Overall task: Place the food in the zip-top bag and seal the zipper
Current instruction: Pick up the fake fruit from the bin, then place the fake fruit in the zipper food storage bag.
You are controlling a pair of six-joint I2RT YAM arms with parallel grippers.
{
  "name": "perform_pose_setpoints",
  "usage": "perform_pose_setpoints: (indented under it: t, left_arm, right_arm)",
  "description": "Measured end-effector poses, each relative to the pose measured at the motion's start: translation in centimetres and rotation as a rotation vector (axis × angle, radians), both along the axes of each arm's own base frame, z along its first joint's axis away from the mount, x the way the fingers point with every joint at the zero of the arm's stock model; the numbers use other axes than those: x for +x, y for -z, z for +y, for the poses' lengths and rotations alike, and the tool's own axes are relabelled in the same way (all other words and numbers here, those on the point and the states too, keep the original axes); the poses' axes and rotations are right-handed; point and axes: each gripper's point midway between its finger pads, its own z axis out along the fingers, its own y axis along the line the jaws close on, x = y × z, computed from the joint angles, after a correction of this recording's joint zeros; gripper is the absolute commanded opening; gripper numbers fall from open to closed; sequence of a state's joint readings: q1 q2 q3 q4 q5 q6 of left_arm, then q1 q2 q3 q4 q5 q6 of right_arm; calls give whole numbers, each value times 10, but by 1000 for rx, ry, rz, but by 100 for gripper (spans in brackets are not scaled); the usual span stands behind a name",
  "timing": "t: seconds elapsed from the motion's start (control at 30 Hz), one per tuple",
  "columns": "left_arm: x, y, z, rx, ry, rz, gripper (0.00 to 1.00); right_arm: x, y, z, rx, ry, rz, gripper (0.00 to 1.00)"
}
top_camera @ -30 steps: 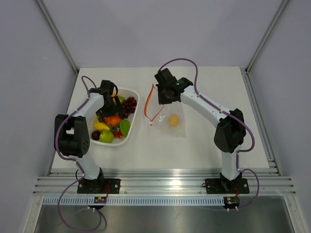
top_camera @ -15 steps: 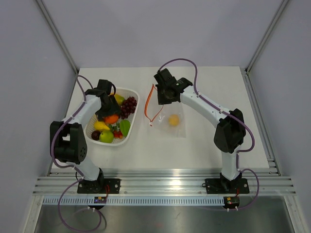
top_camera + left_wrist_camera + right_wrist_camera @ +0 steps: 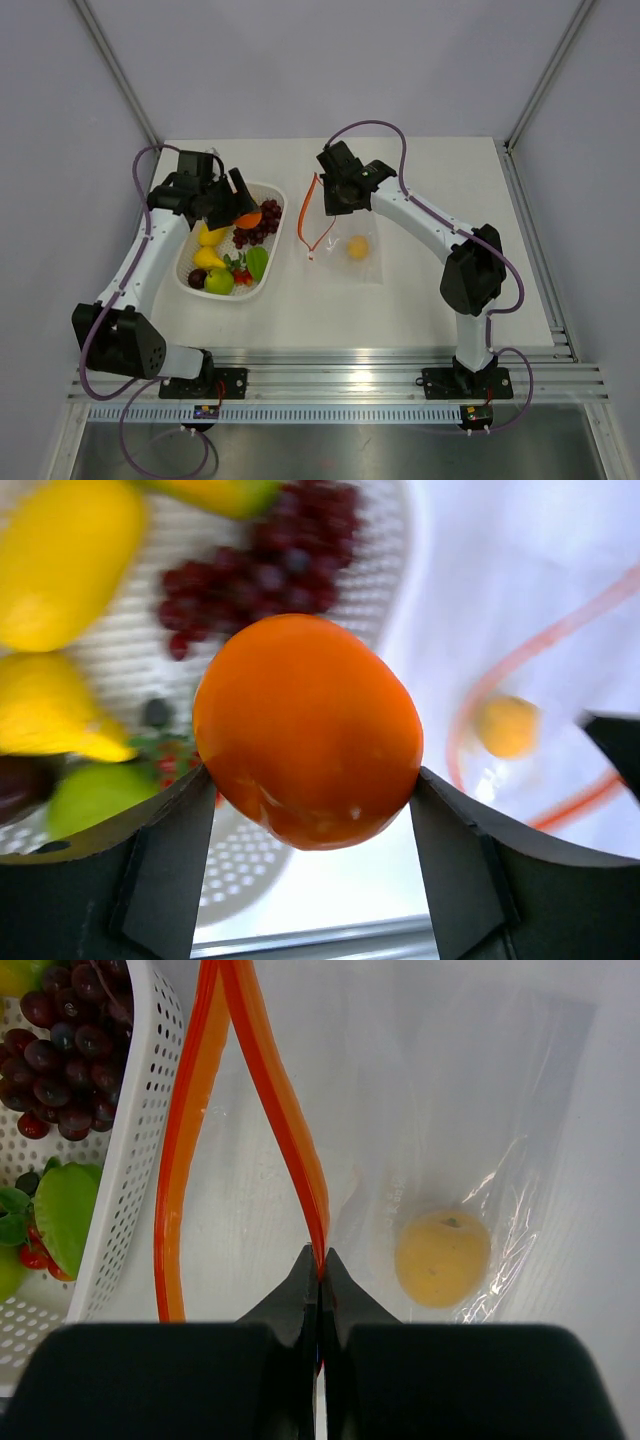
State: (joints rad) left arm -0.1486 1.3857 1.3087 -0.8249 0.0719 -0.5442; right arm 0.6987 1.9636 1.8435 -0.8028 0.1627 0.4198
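Zip-top bag [image 3: 372, 262], one: clear, crinkly, its mouth held up at mid-table [image 3: 420, 300], just right of the basket [image 3: 192, 281] (one, white, perforated).
Zipper [image 3: 275, 1110], one: red-orange, its two tracks parted into a loop along the bag's left edge.
Yellow fruit [image 3: 441, 1257], one, inside the bag.
Right gripper [image 3: 320, 1285]: jaws pinched tight on one zipper track, a hold only the right wrist view shows.
Left gripper [image 3: 312, 825]: jaws spread around one orange fruit [image 3: 305, 730], gripping both its sides, above the basket's right rim.

no readable text, labels or numbers
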Motion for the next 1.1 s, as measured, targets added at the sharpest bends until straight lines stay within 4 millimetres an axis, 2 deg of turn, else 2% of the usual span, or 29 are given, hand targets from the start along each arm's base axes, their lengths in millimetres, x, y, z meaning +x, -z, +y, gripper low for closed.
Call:
perform_pose_setpoints:
  t: [0.2,0.3,0.57,0.73,0.97,1.0,1.03,1.1]
  left_arm:
    - [-2,-28,-70,-248,246,-73,42]
    - [-2,-34,-96,-339,335,-80,43]
    - [-4,-7,-162,-520,484,47,43]
    - [-3,4,-175,-560,507,85,43]
    - [-4,38,-180,-528,485,191,50]
    - [-5,40,-180,-526,482,199,54]
    - [-5,42,-180,-522,479,206,72]
    - [-5,44,-180,-518,480,217,84]
  right_arm:
    - [0,0,1,6,5,-1,0]
    - [1,-1,1,8,6,-2,0]
    - [-3,-1,6,14,4,1,0]
    - [-5,0,4,5,4,8,0]
    - [-7,-5,5,18,-1,7,0]
    - [-7,-5,5,20,-1,6,0]
    - [-7,-7,5,23,-2,6,0]
    - [-8,-10,6,34,-6,4,0]
